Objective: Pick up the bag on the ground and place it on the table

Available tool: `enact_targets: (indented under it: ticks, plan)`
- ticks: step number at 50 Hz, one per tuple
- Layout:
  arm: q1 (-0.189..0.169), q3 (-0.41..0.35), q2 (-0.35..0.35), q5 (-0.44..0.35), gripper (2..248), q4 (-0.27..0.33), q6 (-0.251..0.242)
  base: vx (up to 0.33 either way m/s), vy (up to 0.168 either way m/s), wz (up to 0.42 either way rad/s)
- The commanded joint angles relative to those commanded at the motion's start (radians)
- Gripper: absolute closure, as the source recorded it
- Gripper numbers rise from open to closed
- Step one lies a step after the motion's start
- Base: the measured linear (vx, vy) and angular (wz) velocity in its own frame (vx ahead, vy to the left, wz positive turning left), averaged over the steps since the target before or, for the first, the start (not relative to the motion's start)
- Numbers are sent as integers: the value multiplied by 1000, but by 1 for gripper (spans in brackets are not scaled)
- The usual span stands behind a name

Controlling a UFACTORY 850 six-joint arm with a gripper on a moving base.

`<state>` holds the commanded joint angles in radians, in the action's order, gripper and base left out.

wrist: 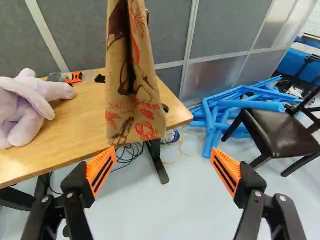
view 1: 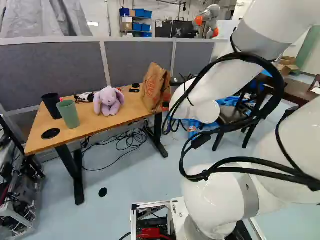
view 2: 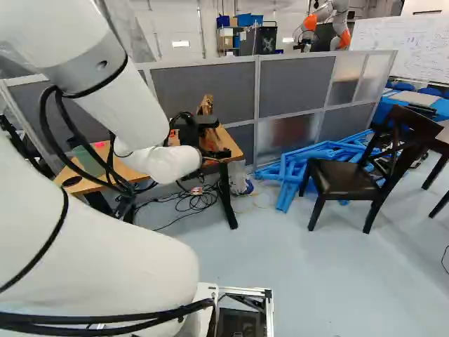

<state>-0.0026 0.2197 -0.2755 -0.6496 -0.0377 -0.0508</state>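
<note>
Can see the brown paper bag [view 1: 155,89] standing upright on the right end of the wooden table [view 1: 82,127], right of the purple plush rabbit [view 1: 108,101]. Aiming the gripper [view 2: 203,125] from the near side, with fingers [wrist: 100,170] spread wide apart, the bag ahead, nearer the left one. Also seeing two cups [view 1: 68,114] at the left end and, right of the table, a dark chair [view 2: 344,180] near blue tubes [view 2: 287,175].

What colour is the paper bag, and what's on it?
The bag is tan-brown, with red and dark brown drawings. It shows best in the wrist view.
</note>
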Motion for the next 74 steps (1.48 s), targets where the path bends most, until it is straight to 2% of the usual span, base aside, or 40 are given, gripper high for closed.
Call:
enact_targets:
  ticks: [18,36,53,74]
  plan:
    - [1,-65,-2,-110,3,19,25,0,0,0]
    - [2,-108,-3,-182,3,31,42,0,0,0]
    - [3,-129,-4,-217,3,37,50,0,0,0]
    - [3,-132,-4,-223,3,38,51,0,0,0]
